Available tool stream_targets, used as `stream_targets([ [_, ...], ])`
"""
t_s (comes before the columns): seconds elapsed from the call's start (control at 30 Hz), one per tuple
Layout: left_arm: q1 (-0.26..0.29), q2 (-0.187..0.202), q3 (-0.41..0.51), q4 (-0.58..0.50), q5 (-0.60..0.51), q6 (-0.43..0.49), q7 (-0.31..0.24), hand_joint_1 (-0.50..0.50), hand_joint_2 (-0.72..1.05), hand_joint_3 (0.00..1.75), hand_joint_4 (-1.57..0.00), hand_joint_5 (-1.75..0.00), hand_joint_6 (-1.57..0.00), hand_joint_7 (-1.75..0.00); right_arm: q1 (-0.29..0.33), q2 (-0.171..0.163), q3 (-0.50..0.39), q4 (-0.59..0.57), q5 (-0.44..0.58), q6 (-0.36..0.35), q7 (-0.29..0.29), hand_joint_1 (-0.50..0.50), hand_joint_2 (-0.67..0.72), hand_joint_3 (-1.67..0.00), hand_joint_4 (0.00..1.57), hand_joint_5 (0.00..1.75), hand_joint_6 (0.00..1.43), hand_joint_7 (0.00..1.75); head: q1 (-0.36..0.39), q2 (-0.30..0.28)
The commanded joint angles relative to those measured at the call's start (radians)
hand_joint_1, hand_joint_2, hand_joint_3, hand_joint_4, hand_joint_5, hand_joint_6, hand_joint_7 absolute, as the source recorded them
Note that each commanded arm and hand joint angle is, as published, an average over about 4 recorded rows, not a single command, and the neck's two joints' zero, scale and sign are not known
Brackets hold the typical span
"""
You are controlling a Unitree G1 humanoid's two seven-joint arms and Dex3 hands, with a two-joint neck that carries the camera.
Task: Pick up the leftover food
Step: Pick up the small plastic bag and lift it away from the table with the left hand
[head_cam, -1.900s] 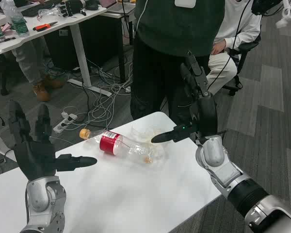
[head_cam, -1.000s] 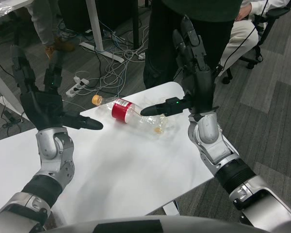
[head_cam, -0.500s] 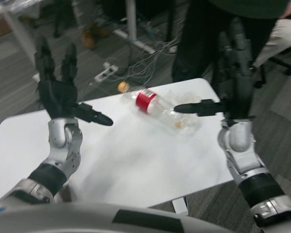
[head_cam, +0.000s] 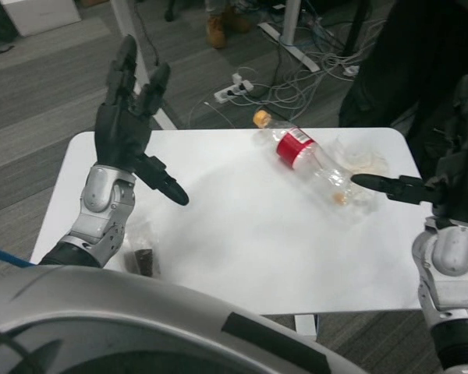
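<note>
Showing the approach stage, before any grasp: both hands are hovering raised above the white table (head_cam: pixel 242 241) with nothing in them. The left hand (head_cam: pixel 125 128) is standing upright with fingers spread and thumb pointing toward the empty middle of the table; it is released and well apart from the clear plastic bottle. The right hand (head_cam: pixel 452 187) is partly cut by the picture's edge; its thumb is pointing toward the bottle's base end and it is grasping nothing, fingers apart.

The bottle, serving here as landmark, is lying on its side at the table's far side, with an orange cap (head_cam: pixel 260 118) and a red label (head_cam: pixel 294 145). A small orange-yellow spot is seen at the bottle's base end, just beside or behind the clear wall; which of the two cannot be told. A crumpled clear wrapper (head_cam: pixel 360 160) is lying just beyond the bottle, touching it. A small dark item in clear wrap (head_cam: pixel 143 260) is resting well apart from the bottle, below the left hand; whether it is food is unclear.

Judged next: the left hand is nearest the dark item, so if that is the food, it is needing to descend and pinch finely
</note>
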Motion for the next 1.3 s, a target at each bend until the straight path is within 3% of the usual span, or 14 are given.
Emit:
stream_targets([
  [0.03, 0.083, -0.029, 0.058, -0.055, 0.024, 0.039, -0.046, -0.50, -0.68, 0.00, -0.17, 0.00, 0.00, 0.00, -0.002, -0.019, 0.009, 0.036, 0.020, -0.008, 0.001, -0.42, -0.10, -0.08, 0.00, 0.00, 0.00, 0.00, 0.185, -0.025],
  [0.1, 0.126, -0.048, 0.083, -0.074, 0.035, 0.041, -0.056, -0.50, -0.64, 0.00, -0.15, 0.00, 0.00, 0.00, -0.008, -0.025, 0.017, 0.057, 0.030, -0.008, 0.001, -0.42, -0.10, -0.08, 0.00, 0.00, 0.00, 0.00, 0.332, -0.045],
  [0.13, 0.148, -0.058, 0.094, -0.083, 0.040, 0.041, -0.059, -0.50, -0.64, 0.00, -0.15, 0.00, 0.00, 0.00, -0.012, -0.028, 0.021, 0.067, 0.033, -0.008, 0.001, -0.42, -0.10, -0.08, 0.00, 0.00, 0.00, 0.00, 0.307, -0.041],
  [0.2, 0.187, -0.082, 0.122, -0.101, 0.053, 0.042, -0.077, -0.50, -0.64, 0.00, -0.15, 0.00, 0.00, 0.00, -0.023, -0.034, 0.031, 0.091, 0.043, -0.009, 0.001, -0.42, -0.10, -0.08, 0.00, 0.00, 0.00, 0.00, 0.325, -0.045],
  [0.4, 0.274, -0.163, 0.200, -0.163, 0.075, 0.083, -0.189, -0.50, -0.64, 0.00, -0.15, 0.00, 0.00, 0.00, -0.069, -0.055, 0.093, 0.164, 0.088, -0.014, 0.001, -0.42, -0.10, -0.08, 0.01, 0.00, 0.00, 0.00, 0.379, -0.060],
  [0.67, 0.317, -0.265, 0.291, -0.166, 0.137, 0.093, -0.311, -0.50, -0.64, 0.00, -0.20, 0.00, 0.00, 0.00, -0.116, -0.088, 0.177, 0.221, 0.142, -0.020, 0.001, -0.42, -0.05, -0.08, 0.01, 0.00, 0.00, 0.00, 0.396, -0.081],
  [0.93, 0.330, -0.300, 0.347, -0.120, 0.138, 0.086, -0.410, -0.50, -0.64, 0.00, -0.28, 0.00, 0.00, 0.00, -0.122, -0.104, 0.197, 0.230, 0.155, -0.020, 0.001, -0.42, -0.07, -0.08, 0.03, 0.00, 0.00, 0.00, 0.395, -0.099],
  [1.3, 0.333, -0.321, 0.406, -0.057, 0.155, 0.070, -0.483, -0.50, -0.64, 0.00, -0.30, 0.00, 0.00, 0.00, -0.122, -0.114, 0.204, 0.230, 0.166, -0.020, 0.001, -0.42, -0.10, -0.08, 0.03, 0.00, 0.00, 0.00, 0.388, -0.098],
])
